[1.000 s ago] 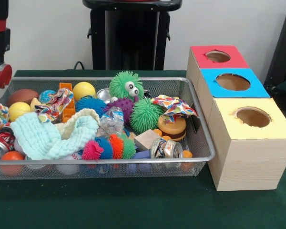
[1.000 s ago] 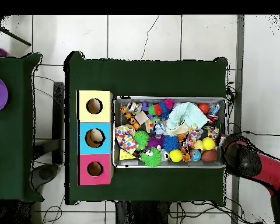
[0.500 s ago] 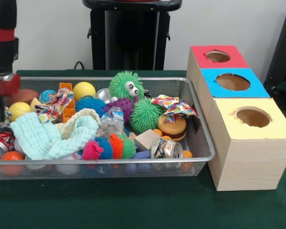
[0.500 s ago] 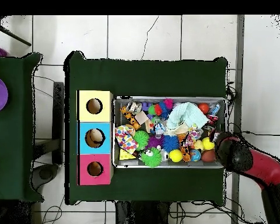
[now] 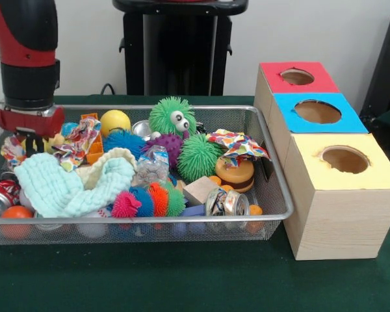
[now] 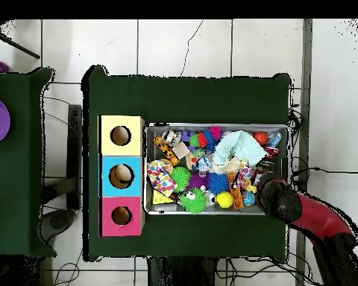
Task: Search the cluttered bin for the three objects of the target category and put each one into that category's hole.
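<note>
1. Front view — the red and black arm (image 5: 27,58) comes down over the left end of the wire bin (image 5: 273,175). The tool (image 5: 27,140) sits low among the clutter beside the patterned cloth (image 5: 78,140); its fingers are hidden by surrounding items, so how far it is open, and whether it grips anything, cannot be told.
2. Front view, bin contents: a mint towel (image 5: 58,185) lies at front left, just below the tool. A yellow ball (image 5: 114,121) sits at the back, with a green fuzzy toy with eyes (image 5: 171,116) to its right. A green spiky ball (image 5: 198,156) rests near the middle; a crushed can (image 5: 226,201) lies at the front right.
3. Front view, sorting box: a red hole (image 5: 297,77), a blue hole (image 5: 317,111) and a yellow hole (image 5: 344,159) stand in a row just beside the bin's right end, on the green surface (image 5: 182,279).
4. Overhead view — the arm (image 6: 301,212) enters from the lower right, and its end covers the bin's right, base-side corner. The tool itself is hidden beneath the arm. The sorting box (image 6: 121,175) touches the bin's opposite end.
</note>
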Action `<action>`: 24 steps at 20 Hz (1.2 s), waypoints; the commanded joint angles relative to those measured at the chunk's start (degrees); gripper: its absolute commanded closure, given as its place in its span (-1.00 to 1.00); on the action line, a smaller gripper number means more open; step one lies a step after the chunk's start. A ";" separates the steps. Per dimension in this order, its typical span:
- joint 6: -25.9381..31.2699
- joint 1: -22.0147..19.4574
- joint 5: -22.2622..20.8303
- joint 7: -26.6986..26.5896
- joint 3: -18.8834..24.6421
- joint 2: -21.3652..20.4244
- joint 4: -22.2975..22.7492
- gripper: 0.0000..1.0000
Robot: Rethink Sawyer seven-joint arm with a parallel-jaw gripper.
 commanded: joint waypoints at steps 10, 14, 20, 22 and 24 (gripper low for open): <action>3.94 -0.93 5.59 10.42 -3.79 -11.10 18.02 1.00; 2.55 -0.82 5.64 10.17 -3.85 -9.41 17.11 1.00; 1.53 -0.95 5.90 8.98 -2.47 -4.63 12.92 1.00; 1.49 -0.81 6.17 8.96 -2.38 -3.38 11.50 1.00; 1.71 -0.85 6.44 8.66 -2.06 -2.11 9.93 1.00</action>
